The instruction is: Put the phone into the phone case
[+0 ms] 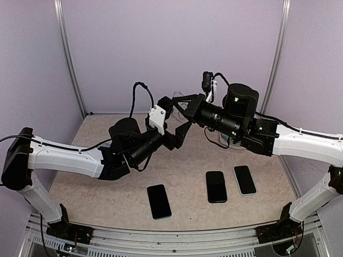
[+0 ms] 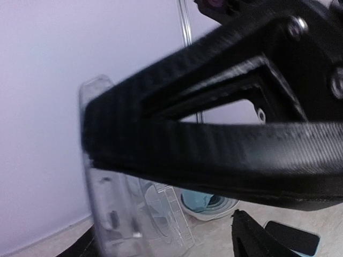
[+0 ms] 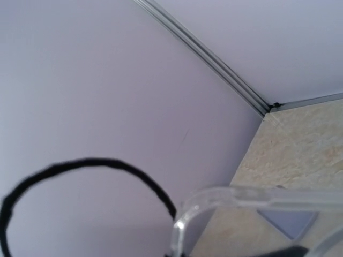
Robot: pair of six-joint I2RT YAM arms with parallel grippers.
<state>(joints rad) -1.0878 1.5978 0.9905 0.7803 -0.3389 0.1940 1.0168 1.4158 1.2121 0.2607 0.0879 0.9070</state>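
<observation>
Three phones [image 1: 159, 201] lie low in frame; mid-frame the right gripper [image 2: 91, 140] pinches the clear case [image 2: 134, 225] aloft, left gripper [image 1: 174, 119] spread open beside it; insertion not yet begun

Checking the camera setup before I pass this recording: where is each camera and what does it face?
Top external: above, behind the bases, looking down at table and three phones; left arm, right arm show.
Left wrist: toward the wall past the clear case; its fingertips at bottom.
Right wrist: tilted up at the wall corner; own body hardly visible.
Both wrist views share the clear case.
</observation>
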